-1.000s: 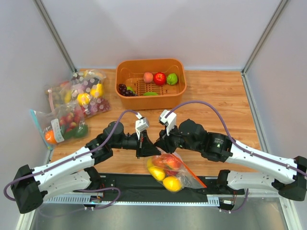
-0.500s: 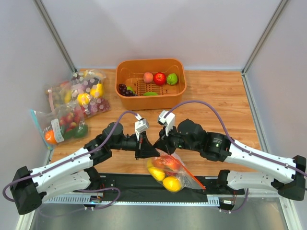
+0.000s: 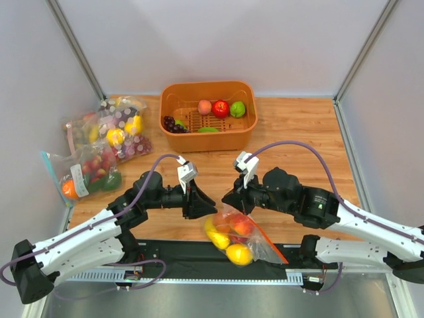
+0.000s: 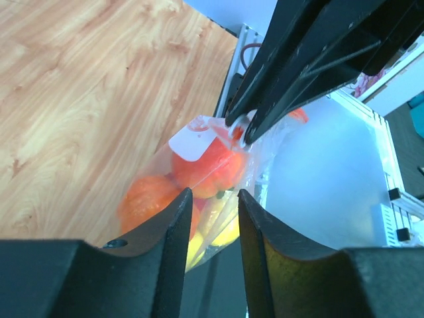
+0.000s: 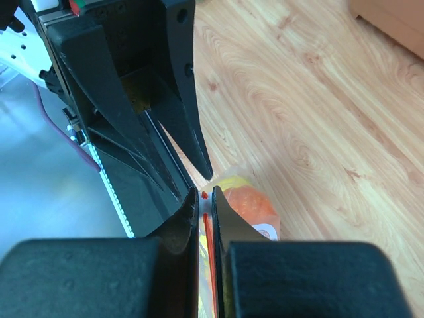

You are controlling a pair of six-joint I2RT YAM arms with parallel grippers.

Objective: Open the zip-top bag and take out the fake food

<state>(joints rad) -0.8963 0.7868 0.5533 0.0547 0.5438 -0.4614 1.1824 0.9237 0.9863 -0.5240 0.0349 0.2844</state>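
Right pincer [image 5: 205,197] pinches the top of the zip-top bag [image 3: 260,244] at the middle of the near edge, fake food [image 3: 230,232] inside, so the left pincer [image 4: 213,195], a little open and holding nothing, should grab the other lip and pull apart slowly.

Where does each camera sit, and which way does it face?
Top external: above and behind the robot, looking down on the table; left arm, right arm, left pincer, right pincer show.
Left wrist: on the left arm, facing the zip-top bag; own fingers below.
Right wrist: on the right arm, facing that bag; own fingers below.
Shared: both wrist views show the opposite pincer.
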